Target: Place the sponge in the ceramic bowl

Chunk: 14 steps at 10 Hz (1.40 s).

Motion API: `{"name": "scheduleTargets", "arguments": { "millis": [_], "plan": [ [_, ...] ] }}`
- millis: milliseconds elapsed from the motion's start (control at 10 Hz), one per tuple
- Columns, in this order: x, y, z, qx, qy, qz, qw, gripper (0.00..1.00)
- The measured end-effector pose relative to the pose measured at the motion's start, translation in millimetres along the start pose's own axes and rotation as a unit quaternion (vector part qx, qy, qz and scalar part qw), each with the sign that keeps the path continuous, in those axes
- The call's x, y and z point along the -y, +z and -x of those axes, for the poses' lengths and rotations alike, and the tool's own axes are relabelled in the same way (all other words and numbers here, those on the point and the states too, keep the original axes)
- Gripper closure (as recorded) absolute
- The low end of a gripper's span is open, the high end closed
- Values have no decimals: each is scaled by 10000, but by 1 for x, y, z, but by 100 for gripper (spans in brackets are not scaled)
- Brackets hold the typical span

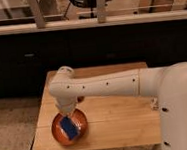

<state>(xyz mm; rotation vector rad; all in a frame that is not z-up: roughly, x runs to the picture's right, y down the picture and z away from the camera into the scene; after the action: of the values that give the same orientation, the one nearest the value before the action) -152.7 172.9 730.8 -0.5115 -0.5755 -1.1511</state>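
Desk (119, 121): light wood top, boards running left to right. It stands in front of a dark low wall, under a window ledge.
Arm (105, 85): white, reaching from the robot's body at the right across the desk to the left. It bends down sharply at a rounded joint over the front-left part of the desk.
Tool (67, 114): at the lower end of the arm, pointing down. It hangs directly over the ceramic bowl, with its tip at the upper edge of the sponge.
Tool state: nearly shut; cannot tell whether it has hold of the sponge. Contact with the sponge is unclear.
Ceramic bowl (56, 130): orange-red and glossy, on the front-left corner of the desk, close to the front edge.
Sponge (69, 128): small blue block inside the ceramic bowl, near its middle. It sits tilted, with its long side running diagonally.
Robot body (183, 110): large white shell filling the right side of the view and covering the right end of the desk.
Floor (14, 123): pale and speckled, seen to the left of the desk.
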Motion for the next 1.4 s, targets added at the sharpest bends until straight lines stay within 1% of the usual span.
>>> {"name": "scheduleTargets", "arguments": {
  "millis": [400,500,600,700,900,1000,1200,1300,1400],
  "plan": [
    [1,2,-1,-19,13,68,10000,89],
    [1,2,-3,-29,27,85,10000,87],
    [1,1,-3,-26,28,85,10000,82],
    [2,1,-3,-22,34,89,10000,71],
    [3,4,-2,-21,63,98,9999,61],
    [3,4,-4,-36,68,103,9999,59],
    [4,6,-4,-45,67,120,9999,67],
    [5,7,-3,-44,78,120,9999,79],
    [4,7,-3,-43,123,122,9998,87]
  ]
}}
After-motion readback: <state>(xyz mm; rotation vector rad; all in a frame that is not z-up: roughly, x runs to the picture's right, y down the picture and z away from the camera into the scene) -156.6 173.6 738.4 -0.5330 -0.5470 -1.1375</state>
